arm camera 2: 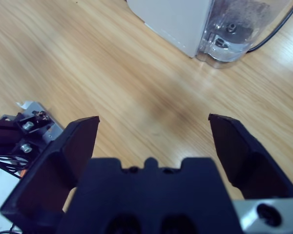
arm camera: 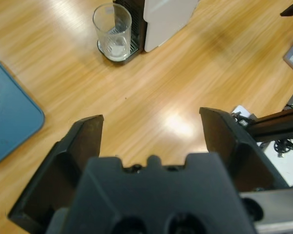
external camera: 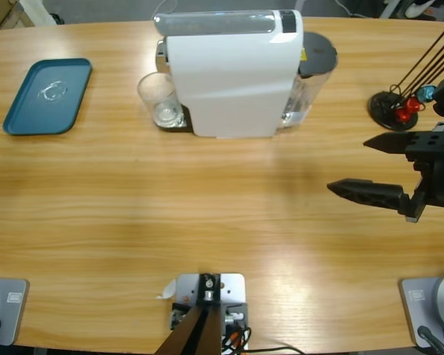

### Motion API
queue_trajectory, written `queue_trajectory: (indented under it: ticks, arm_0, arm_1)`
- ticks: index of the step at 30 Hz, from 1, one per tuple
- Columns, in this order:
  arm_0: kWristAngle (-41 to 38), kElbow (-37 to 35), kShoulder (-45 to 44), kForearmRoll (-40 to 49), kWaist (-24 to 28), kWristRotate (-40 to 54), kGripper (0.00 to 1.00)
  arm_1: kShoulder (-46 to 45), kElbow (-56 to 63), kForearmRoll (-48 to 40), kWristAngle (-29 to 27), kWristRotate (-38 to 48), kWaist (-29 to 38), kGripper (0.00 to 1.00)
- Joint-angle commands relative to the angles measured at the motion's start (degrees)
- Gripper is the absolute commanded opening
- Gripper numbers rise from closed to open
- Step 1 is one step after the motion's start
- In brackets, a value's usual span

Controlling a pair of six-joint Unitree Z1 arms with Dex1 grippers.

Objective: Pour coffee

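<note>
Coffee (arm camera: pixel 116 48): thin pale layer in glass (external camera: pixel 160 99) under white coffee machine (external camera: pixel 233 74). Glass is light, slippery, fragile; grip mid-wall, keep upright. Left pincer (arm camera: pixel 151 134) and right pincer (external camera: pixel 374 166) both released, empty, well apart from glass.

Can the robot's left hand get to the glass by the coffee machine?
Probably yes. The left hand is open and holds nothing, and only bare table lies between it and the glass. The glass stands at the foot of the white coffee machine, with its near side free.
</note>
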Motion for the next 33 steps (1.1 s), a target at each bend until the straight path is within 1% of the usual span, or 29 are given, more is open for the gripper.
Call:
queue_trajectory:
  ticks: [1,2,6,7,9,11,12,13,16,20,23,24,25,29,33]
  arm_0:
    - [-0.10,-3.81,-2.87,7.71,0.33,-1.20,0.862]
    - [-0.09,-3.74,-3.45,7.99,0.37,-1.20,0.862]
    - [-0.02,-3.63,-5.03,8.61,2.51,-1.25,0.862]
    - [-0.05,-3.53,-5.03,8.59,2.53,-1.29,0.862]
    - [-0.12,-2.93,-5.03,8.08,2.53,-1.69,0.862]
    - [0.02,-2.86,-5.06,7.82,2.53,-1.88,0.865]
    - [0.35,-2.60,-5.82,7.57,2.53,-1.90,0.871]
    - [0.81,-2.05,-6.80,7.15,2.53,-1.90,0.872]
    - [1.02,-1.47,-7.12,6.64,2.53,-2.15,0.872]
    - [1.13,-1.37,-5.12,6.48,2.53,-2.27,0.872]
    - [1.39,-1.42,-2.64,6.48,2.53,-2.43,0.872]
    - [1.39,-1.45,-2.06,6.36,2.53,-2.43,0.872]
    - [1.39,-1.45,-1.64,6.32,2.53,-2.43,0.872]
    - [1.53,-1.45,-1.14,6.22,2.53,-2.52,0.872]
    - [1.90,-1.45,-0.98,5.99,2.53,-2.52,0.872]
  arm_1:
    - [0.42,0.77,0.35,-1.47,0.30,-0.89,0.963]
    - [0.21,-0.44,1.24,-1.64,-0.14,-1.02,0.904]
    - [2.11,-11.06,3.86,-3.84,-3.03,-1.14,0.306]
    - [4.07,-14.62,4.92,-3.96,-3.64,-1.47,0.228]
    - [9.15,-21.74,8.96,-3.84,-5.40,-2.49,0.008]
    - [14.37,-27.46,13.07,-3.31,-7.75,-4.27,0.002]
    - [15.96,-28.86,13.86,-3.43,-8.76,-5.06,0.041]
    - [17.42,-29.81,14.08,-3.38,-9.74,-6.36,0.157]
    - [21.16,-31.89,14.20,-3.01,-11.55,-10.62,0.163]
    - [26.84,-37.21,14.83,-1.75,-14.52,-14.61,0.158]
    - [30.85,-44.23,17.84,-0.75,-16.60,-15.91,0.142]
    - [31.78,-46.65,19.19,-0.82,-17.19,-16.05,0.108]
    - [32.46,-48.83,20.35,-1.04,-17.55,-16.14,0.009]
    - [34.27,-54.19,23.76,-1.71,-18.07,-16.24,0.000]
    - [36.28,-55.67,24.78,-1.64,-18.07,-16.14,0.000]
